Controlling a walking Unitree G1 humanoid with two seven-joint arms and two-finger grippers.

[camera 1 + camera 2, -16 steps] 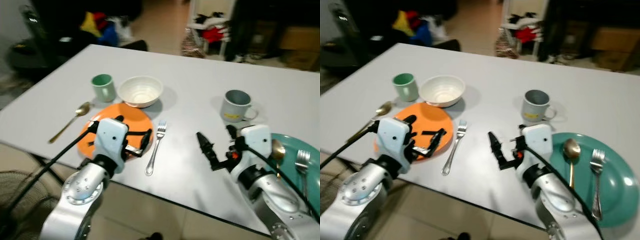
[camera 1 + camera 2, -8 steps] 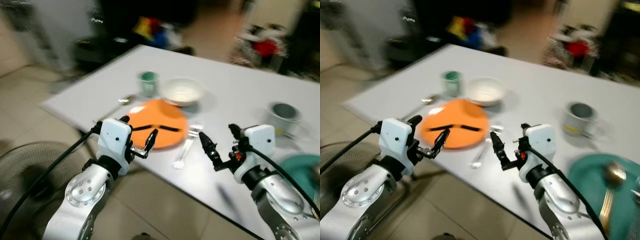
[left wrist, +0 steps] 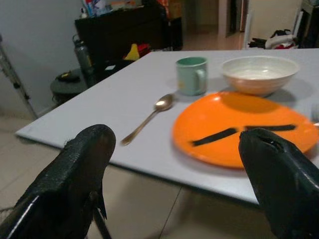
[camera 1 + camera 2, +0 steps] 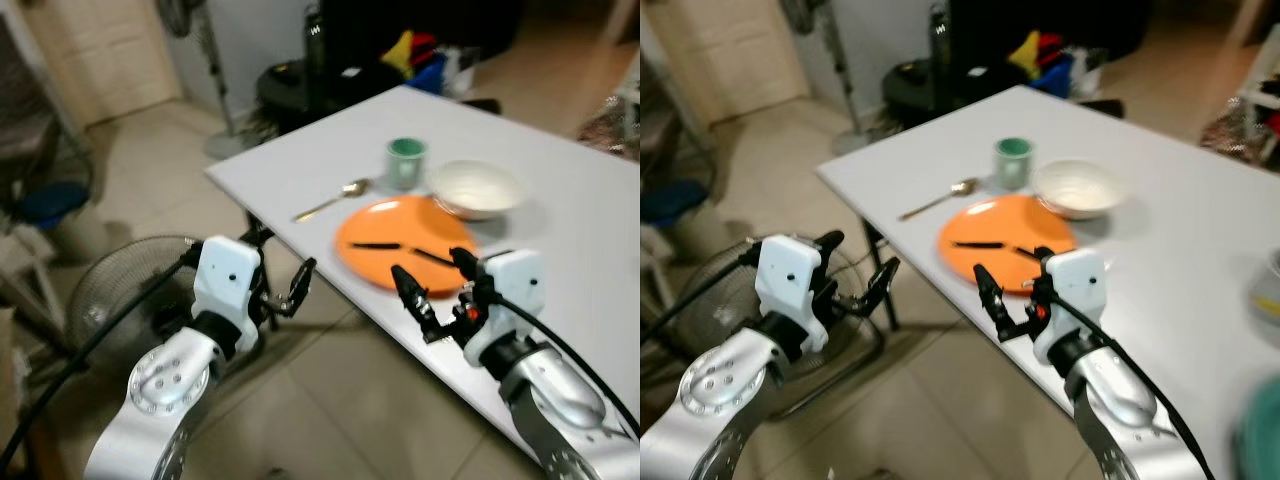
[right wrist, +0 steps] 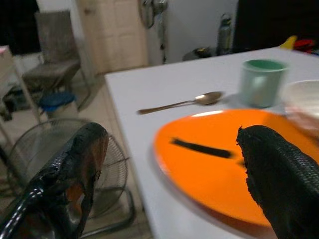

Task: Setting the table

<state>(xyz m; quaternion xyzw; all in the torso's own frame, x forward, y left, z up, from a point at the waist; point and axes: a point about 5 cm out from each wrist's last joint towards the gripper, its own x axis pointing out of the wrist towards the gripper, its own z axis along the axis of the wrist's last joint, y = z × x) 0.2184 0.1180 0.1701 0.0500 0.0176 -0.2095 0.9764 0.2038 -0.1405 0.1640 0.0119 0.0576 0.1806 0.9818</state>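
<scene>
While seen from the head cameras, both arms raised in front of the body: left end effector [image 4: 285, 290] off the corner of the white rectangular desk [image 4: 560, 190], over the tiled floor [image 4: 150, 170] beside a round wire-guarded floor fan [image 4: 120, 300]; right end effector [image 4: 432, 290] at the desk's near edge, just beside the round orange plate [image 4: 405, 240]. Both released, fingers spread, nothing held. On the plate, two thin dark strips (what they are, hard to tell). Beyond the plate, a small green ceramic mug [image 4: 406, 162] and a white ceramic bowl [image 4: 476, 188]; to the plate's left, a long gold-coloured metal spoon [image 4: 333, 200], apart from the plate.

From the left wrist camera: two black fingers [image 3: 79, 169] wide apart, framing spoon, mug, bowl and plate from beyond the desk corner.

From the right wrist camera: fingers [image 5: 279, 174] likewise parted, plate directly ahead and close, spoon and mug behind it, fan low beside the desk.

Judged stage: one place setting largely laid, next item not yet picked. Risks from here:
- Right end effector so high over the table that a forward push would pass over the plate.
- Left end effector off the desk, so a blind reach might strike the desk corner or knock the spoon off the edge.
- Fan near the legs, a likely snag for a step or trailing cable.
</scene>
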